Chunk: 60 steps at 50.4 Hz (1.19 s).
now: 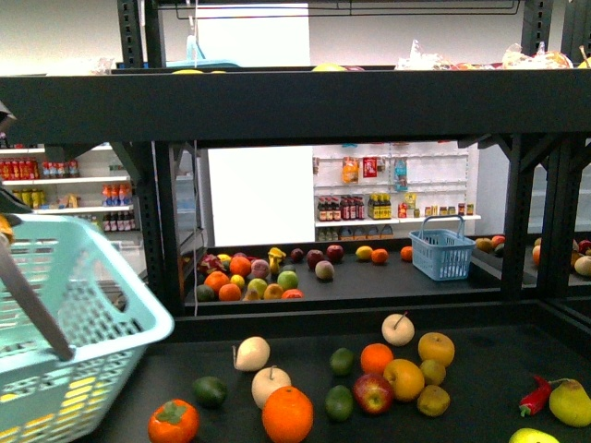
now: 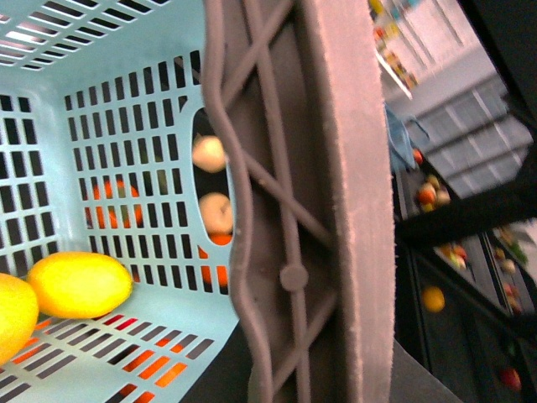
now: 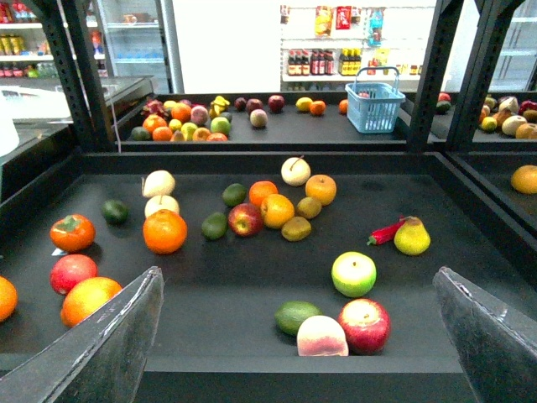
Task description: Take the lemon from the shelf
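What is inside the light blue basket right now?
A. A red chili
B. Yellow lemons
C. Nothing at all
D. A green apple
B. The left wrist view looks into the basket and shows a yellow lemon lying on its floor, with part of another yellow fruit at the picture's edge beside it.

lemon (image 2: 80, 284) in basket (image 1: 65, 332) | basket left of shelf (image 1: 480, 360) fruit
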### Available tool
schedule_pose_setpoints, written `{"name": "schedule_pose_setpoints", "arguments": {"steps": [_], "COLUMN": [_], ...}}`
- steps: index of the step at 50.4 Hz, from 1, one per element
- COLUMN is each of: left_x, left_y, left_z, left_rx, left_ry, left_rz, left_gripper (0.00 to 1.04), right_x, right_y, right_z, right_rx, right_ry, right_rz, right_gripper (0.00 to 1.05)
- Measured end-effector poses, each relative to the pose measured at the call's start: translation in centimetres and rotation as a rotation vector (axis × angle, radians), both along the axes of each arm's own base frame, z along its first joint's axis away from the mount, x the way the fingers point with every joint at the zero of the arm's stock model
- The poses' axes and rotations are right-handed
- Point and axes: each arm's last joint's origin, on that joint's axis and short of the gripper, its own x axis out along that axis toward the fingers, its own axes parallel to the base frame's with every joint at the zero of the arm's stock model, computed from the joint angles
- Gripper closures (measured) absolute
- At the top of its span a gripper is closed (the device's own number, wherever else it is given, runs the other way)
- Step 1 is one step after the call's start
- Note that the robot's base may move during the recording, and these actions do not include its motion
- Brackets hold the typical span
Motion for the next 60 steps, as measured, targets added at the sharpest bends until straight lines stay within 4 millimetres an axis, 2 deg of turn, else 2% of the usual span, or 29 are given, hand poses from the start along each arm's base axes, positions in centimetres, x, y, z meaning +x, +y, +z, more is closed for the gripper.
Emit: {"name": "schedule_pose_setpoints", "arguments": {"steps": [6,12,17,25,37,48,60], "left_x": [-0.6,-1.7,-1.7,-0.9,1.1,3.8,5.6], "left_y": [4.5,8.8,11.1,12.5,13.5,14.0,14.7], "left_z": [0.8,1.9,1.9,0.2,-2.1,-1.9,-2.1], "left_rx": [-0.052,-0.199,-0.298,-0.406,-0.538,-0.548,-0.557], "left_ry": [-0.037,-0.097,-0.137,-0.143,-0.135,-0.161,-0.166], "left_rz": [0.211,0.385,0.47,0.54,0.63,0.628,0.639], "left_gripper": [0.92,0.92,0.92,0.92,0.92,0.92,0.92], "right_x": [0.0,0.0,0.0,0.0,0.0,0.0,0.0], "right_y": [0.0,0.0,0.0,0.0,0.0,0.0,0.0], "right_z": [0.0,0.0,0.0,0.0,0.0,0.0,0.0], "right_rx": [0.0,0.0,0.0,0.0,0.0,0.0,0.0], "right_ry": [0.0,0.0,0.0,0.0,0.0,0.0,0.0], "right_rz": [0.0,0.0,0.0,0.0,0.0,0.0,0.0], "right_gripper": [0.08,0.08,0.08,0.08,0.08,0.08,0.08]}}
